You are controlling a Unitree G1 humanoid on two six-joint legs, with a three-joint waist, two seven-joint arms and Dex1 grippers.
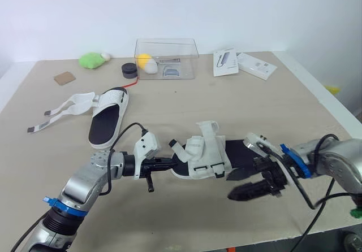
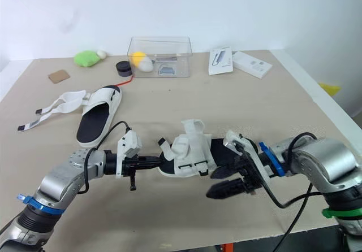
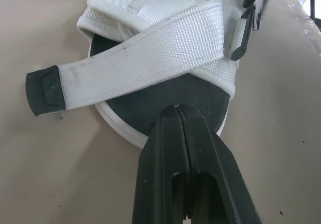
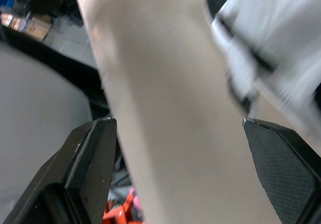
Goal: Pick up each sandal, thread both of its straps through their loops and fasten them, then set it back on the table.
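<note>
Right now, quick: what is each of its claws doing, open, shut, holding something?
Left gripper: shut, tips at the sandal's rim, apparently gripping nothing.
Right gripper: open and empty, beside the same sandal.

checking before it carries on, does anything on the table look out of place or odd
Yes. The far sandal lies with both straps splayed loose across the table. The near sandal has one strap hanging unfastened over its end, by the shut left gripper. Nothing looks spilled or broken.

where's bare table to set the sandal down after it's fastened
Bare: the middle between the near sandal and the clear box, and the right side before the booklets. Crowded: the back edge and around the other sandal.
</note>
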